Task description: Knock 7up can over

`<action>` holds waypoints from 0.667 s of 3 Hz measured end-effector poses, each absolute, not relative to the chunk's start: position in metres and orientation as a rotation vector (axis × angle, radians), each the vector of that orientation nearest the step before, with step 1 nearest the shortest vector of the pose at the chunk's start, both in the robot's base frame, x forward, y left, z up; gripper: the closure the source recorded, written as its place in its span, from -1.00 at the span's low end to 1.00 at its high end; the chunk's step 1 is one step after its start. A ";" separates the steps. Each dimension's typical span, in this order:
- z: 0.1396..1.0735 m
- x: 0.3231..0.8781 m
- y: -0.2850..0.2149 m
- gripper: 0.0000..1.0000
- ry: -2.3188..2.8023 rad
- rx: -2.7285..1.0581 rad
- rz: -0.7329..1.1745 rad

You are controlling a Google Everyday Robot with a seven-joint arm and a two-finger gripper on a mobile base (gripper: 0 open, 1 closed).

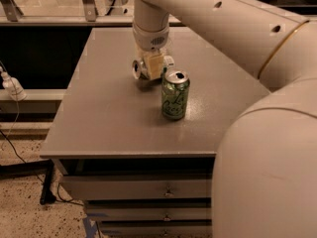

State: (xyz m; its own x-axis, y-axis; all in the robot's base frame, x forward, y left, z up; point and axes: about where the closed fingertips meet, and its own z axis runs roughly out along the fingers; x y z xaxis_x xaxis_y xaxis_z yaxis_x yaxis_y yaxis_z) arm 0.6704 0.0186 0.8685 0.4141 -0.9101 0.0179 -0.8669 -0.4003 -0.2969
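My gripper (152,66) hangs from the arm over the back middle of the grey table (104,118), just behind and left of an all-green can with cursive script (175,96) that stands upright. A pale silver-white can, the 7up can (137,69), is between the gripper's fingers. It is tipped so that its round silver top faces left, and most of its body is hidden by the gripper. I cannot tell whether it rests on the table or is held.
My arm and body (267,133) fill the right side and cover the table's right edge. Drawers (148,187) sit under the table. A white plug with a hanging cable (11,86) is on the ledge at left. A railing runs behind the table.
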 end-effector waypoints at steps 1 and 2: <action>0.863 0.668 0.026 -0.28 1.558 -2.444 -0.161; 0.862 0.668 0.029 -0.73 1.573 -2.416 -0.061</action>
